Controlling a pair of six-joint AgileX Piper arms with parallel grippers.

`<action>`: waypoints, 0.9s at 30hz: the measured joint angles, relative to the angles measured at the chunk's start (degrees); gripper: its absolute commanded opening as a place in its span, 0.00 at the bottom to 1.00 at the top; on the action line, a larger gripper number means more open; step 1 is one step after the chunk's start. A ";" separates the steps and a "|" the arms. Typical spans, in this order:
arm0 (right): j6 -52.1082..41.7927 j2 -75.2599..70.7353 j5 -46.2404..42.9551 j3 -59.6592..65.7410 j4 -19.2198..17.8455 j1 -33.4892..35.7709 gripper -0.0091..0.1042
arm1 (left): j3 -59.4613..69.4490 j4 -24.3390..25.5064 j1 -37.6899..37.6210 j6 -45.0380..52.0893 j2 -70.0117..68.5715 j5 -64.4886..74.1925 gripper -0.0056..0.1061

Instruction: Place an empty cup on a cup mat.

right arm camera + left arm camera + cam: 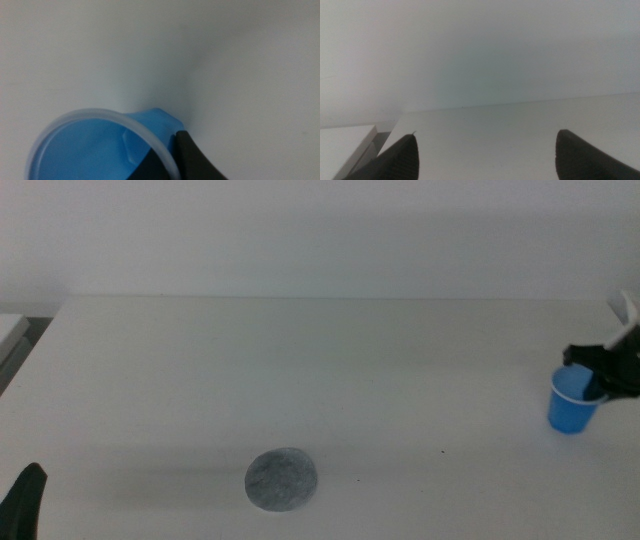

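Observation:
The blue cup (572,402) stands upright at the far right of the table, far from the grey cup mat (282,479), which lies flat near the front centre. My right gripper (592,372) is shut on the cup's rim at its right side. In the right wrist view one jaw is inside the cup (95,150) and one outside, and my right gripper (167,150) pinches the wall so that it buckles. The cup looks empty. I cannot tell whether its base touches the table. My left gripper (25,498) waits at the bottom left corner, open and empty (487,137).
The white table (330,370) runs back to a pale wall. Its left edge shows at the far left, with a second white surface (10,330) beyond it.

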 measured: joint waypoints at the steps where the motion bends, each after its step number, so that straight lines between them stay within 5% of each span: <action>1: 0.80 -0.81 0.30 -0.37 -0.29 1.05 0.06 | 0.00 0.00 0.00 0.00 0.00 0.00 0.89; 5: 3.59 -5.22 2.13 -2.97 -1.45 7.44 0.06 | 0.00 0.00 0.00 0.00 0.00 0.00 0.89; 17: 12.42 -2.92 3.82 -11.00 -3.06 43.00 0.06 | 0.00 0.00 0.00 0.00 0.00 0.00 0.89; 27: 16.07 5.32 -5.20 -11.23 -3.46 53.20 0.06 | 0.00 0.00 0.00 0.00 0.00 0.00 0.89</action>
